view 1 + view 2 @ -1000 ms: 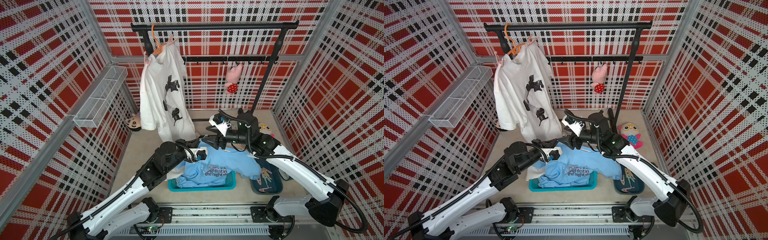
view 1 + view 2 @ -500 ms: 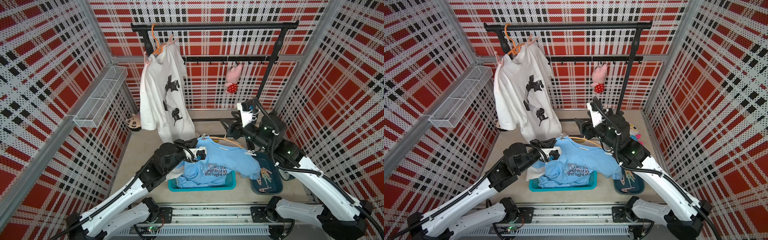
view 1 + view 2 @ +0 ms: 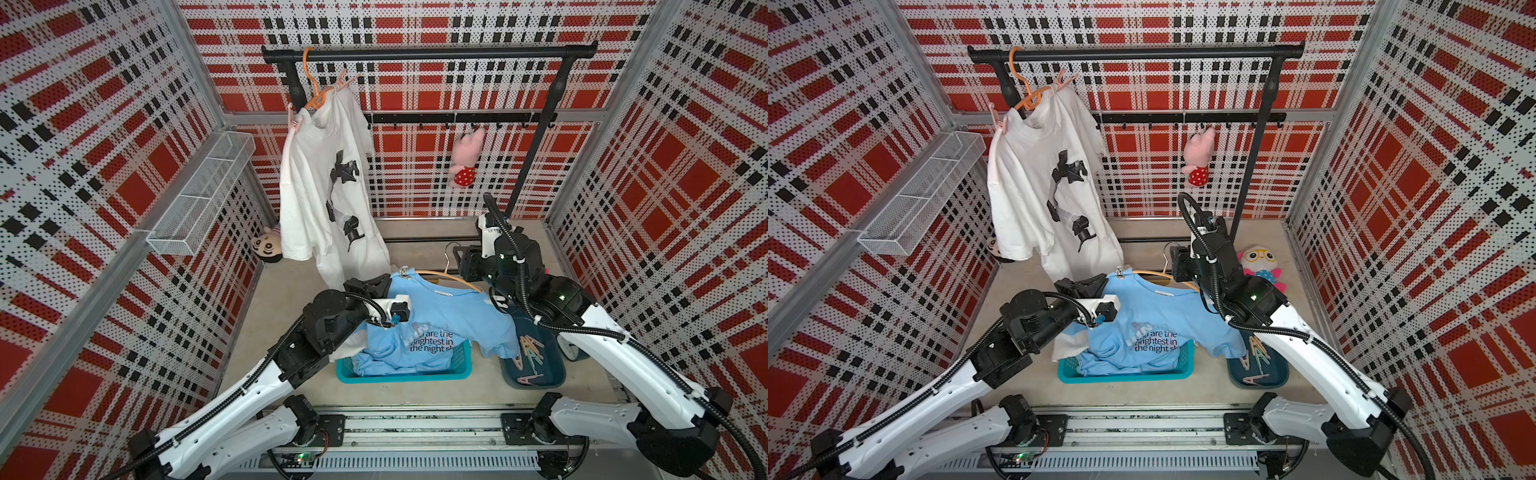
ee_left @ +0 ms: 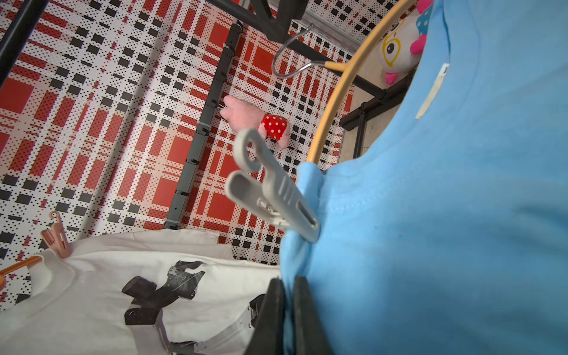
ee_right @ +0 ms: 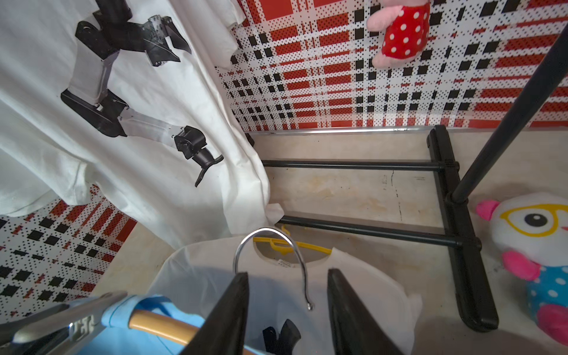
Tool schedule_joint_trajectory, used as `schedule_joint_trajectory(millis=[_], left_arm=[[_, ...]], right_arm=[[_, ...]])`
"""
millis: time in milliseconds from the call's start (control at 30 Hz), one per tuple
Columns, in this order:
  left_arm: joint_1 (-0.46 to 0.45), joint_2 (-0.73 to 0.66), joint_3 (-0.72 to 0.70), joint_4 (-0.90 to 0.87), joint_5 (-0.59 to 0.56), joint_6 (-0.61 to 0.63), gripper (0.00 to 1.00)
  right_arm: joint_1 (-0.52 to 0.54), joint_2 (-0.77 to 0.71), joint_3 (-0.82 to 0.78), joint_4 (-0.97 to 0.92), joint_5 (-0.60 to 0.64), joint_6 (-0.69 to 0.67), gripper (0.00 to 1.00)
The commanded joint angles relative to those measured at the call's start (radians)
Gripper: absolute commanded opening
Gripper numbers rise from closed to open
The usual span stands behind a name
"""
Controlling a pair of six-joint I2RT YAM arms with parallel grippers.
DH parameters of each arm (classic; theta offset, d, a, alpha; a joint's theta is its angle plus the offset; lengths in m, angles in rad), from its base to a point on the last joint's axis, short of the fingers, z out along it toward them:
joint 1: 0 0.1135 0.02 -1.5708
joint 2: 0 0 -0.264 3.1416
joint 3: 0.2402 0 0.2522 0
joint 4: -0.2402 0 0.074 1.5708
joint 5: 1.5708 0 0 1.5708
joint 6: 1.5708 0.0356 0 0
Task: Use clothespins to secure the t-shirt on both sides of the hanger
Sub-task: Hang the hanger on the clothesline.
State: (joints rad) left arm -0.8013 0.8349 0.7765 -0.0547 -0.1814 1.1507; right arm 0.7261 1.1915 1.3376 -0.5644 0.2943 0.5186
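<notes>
The blue t-shirt (image 3: 440, 316) hangs on a tan hanger (image 3: 453, 278) above the teal basket. My left gripper (image 3: 382, 284) is shut on the shirt's shoulder fabric (image 4: 399, 246), just below a grey clothespin (image 4: 270, 187) clipped over shirt and hanger. That clothespin (image 3: 402, 272) also shows in a top view. My right gripper (image 5: 287, 273) stands open at the hanger's metal hook (image 5: 267, 236), with the hook between its jaws and beyond their tips. Several loose clothespins (image 3: 530, 349) lie in a dark blue tray (image 3: 1275, 376).
A white t-shirt (image 3: 328, 195) hangs pegged on an orange hanger from the black rack (image 3: 415, 54). Another white shirt (image 5: 353, 276) on a yellow hanger lies on the floor under my right gripper. The teal basket (image 3: 457, 370), an owl plush (image 3: 1262, 266) and the rack's base bars (image 5: 353, 166) are close by.
My right gripper let go of the clothespin at the shirt's left shoulder, swung back to the right to the hanger's hook, and its jaws narrowed. The left gripper kept its hold.
</notes>
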Motion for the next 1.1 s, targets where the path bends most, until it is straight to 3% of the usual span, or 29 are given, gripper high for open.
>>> schedule_joint_trajectory(millis=[0,467,633,867,967,1067], left_arm=[[-0.013,-0.033,0.003,0.082,-0.023,0.011,0.00],[-0.035,-0.026,0.028,0.032,-0.004,-0.016,0.00],[-0.039,-0.016,0.038,0.016,0.022,-0.032,0.00],[-0.059,0.022,0.076,-0.004,0.012,-0.047,0.00],[-0.070,0.044,0.116,-0.050,0.019,-0.075,0.10],[-0.078,0.049,0.130,-0.066,0.015,-0.105,0.36]], right_arm=[[-0.007,0.022,0.011,-0.011,0.016,0.027,0.37],[-0.007,0.087,0.051,0.086,0.008,-0.072,0.32],[-0.006,0.056,0.015,0.148,0.043,-0.143,0.15],[-0.006,0.015,-0.020,0.206,0.021,-0.229,0.00],[-0.006,-0.046,-0.084,0.291,-0.001,-0.273,0.00],[-0.007,-0.102,-0.137,0.360,-0.028,-0.319,0.00]])
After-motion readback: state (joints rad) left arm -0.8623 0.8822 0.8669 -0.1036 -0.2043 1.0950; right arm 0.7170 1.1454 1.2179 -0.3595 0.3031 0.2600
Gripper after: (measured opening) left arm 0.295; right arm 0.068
